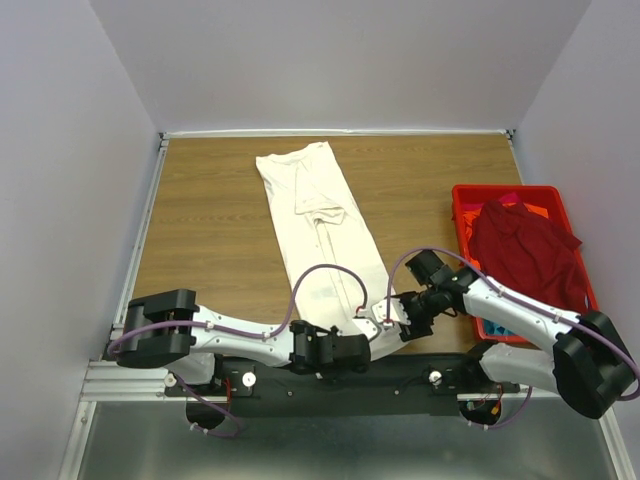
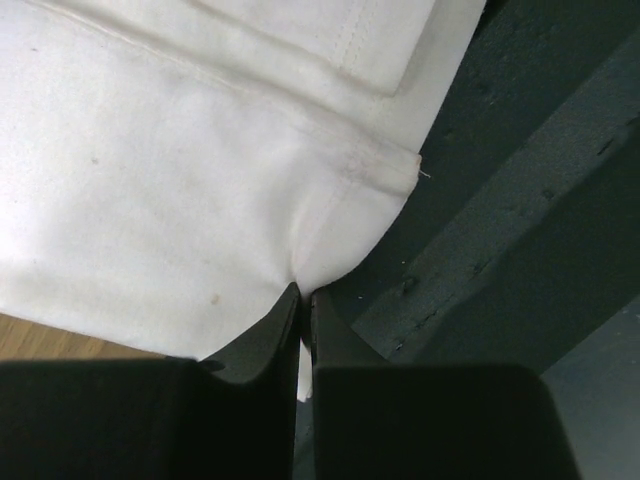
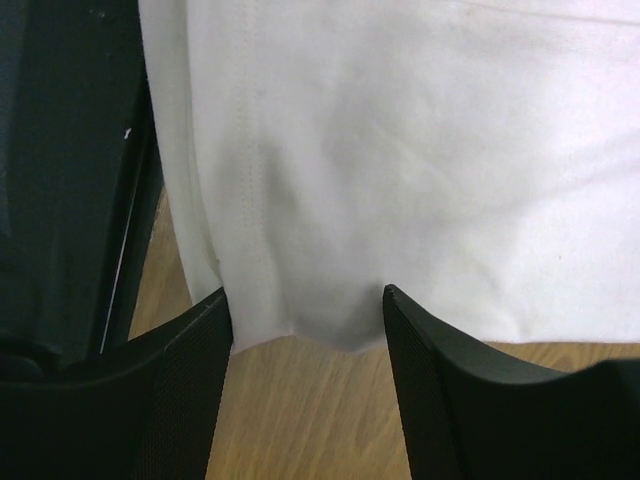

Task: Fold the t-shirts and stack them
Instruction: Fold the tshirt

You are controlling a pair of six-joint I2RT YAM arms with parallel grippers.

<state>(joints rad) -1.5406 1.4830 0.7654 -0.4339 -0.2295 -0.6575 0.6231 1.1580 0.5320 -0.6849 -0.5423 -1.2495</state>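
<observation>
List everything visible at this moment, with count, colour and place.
white t-shirt: 1, cream-white, folded into a long strip down the middle of the table
dark red t-shirt: 1, dark red, crumpled in the crate
orange cloth: a bit showing, far side of the crate
teal cloth: a bit showing, near end of the crate
crate: 1, red, right side of the table
table: 1, wood-brown
left gripper: 1, black, shut on the white t-shirt's near hem
right gripper: 1, black, open, astride that hem

One cream t-shirt [image 1: 325,235], one red t-shirt [image 1: 525,250], one crate [image 1: 505,190]
</observation>
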